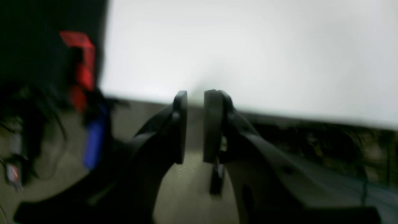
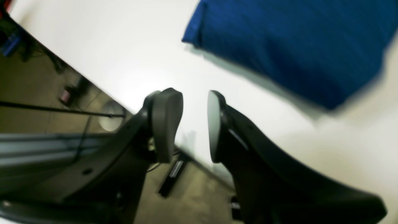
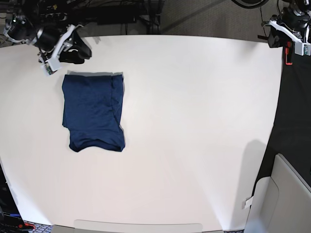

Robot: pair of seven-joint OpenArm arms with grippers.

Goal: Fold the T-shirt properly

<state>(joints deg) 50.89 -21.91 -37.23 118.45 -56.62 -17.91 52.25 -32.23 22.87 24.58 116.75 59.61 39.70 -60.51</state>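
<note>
Fingers (image 2: 163, 124) of the right gripper (image 2: 194, 124) stand apart with a clear gap between the two pads, and only bare table shows through that gap; nothing is held. In the base view this gripper (image 3: 73, 48) sits at the far left of the white table (image 3: 194, 121), just beyond the far edge of the T-shirt (image 3: 92, 112) and not touching it.

On the left gripper (image 1: 195, 126) the fingers (image 1: 180, 127) are closer together, a narrow slit between the pads, empty as well; floor and the table's edge show through it. That view is blurred, so finer detail cannot be told. In the base view this gripper (image 3: 286, 29) is at the far right corner, at the table's edge, well apart from the cloth.

The T-shirt lies folded into a compact, roughly rectangular bundle on the left part of the table, flat, its near edge slightly uneven and one layer's edge running down its right side. From the right wrist view a corner of the blue fabric (image 2: 279, 46) lies ahead of the open fingers, with bare table between.
</note>
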